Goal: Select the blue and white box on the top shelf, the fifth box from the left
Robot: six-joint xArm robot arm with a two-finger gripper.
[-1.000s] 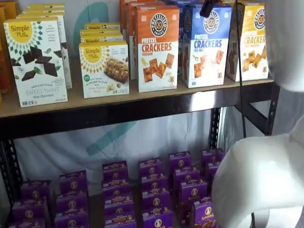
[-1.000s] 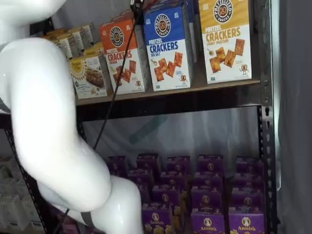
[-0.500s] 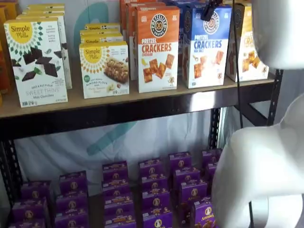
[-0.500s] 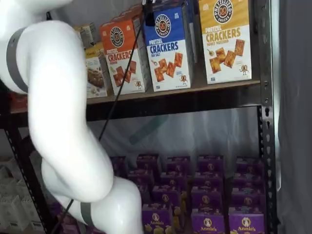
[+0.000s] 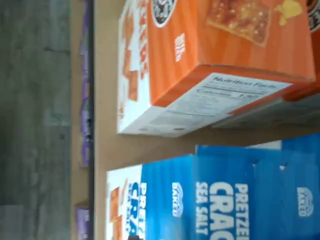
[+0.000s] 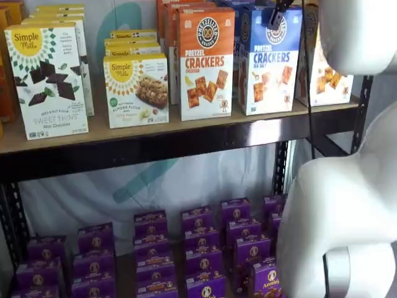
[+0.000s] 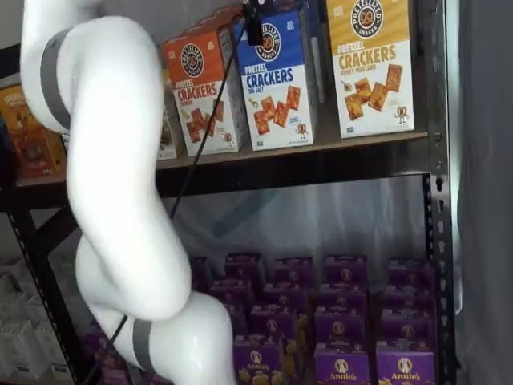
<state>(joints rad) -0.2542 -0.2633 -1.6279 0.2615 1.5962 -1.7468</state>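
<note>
The blue and white box (image 6: 270, 59) stands on the top shelf (image 6: 186, 127), between an orange carton and a yellow-topped one; it shows in both shelf views (image 7: 276, 80). In the wrist view its blue "SEA SALT" face (image 5: 215, 200) lies close below the camera. Only the gripper's black fingers (image 6: 277, 13) show, hanging from the top edge in front of the box's upper part, also in a shelf view (image 7: 254, 22). No gap or grip is plain, so I cannot tell their state.
The orange cheddar carton (image 6: 206, 62) stands beside the blue box. The yellow-topped carton (image 7: 373, 64) is on its other side. Simple Mills boxes (image 6: 46, 81) fill the shelf's left. Small purple boxes (image 6: 198, 248) fill the lower level. My white arm (image 7: 112, 160) and a cable (image 7: 192, 160) hang in front.
The black fingers have shifted slightly right across the top of the blue box. The white arm has swung further in front of the shelves, covering more of the yellow-topped carton.
</note>
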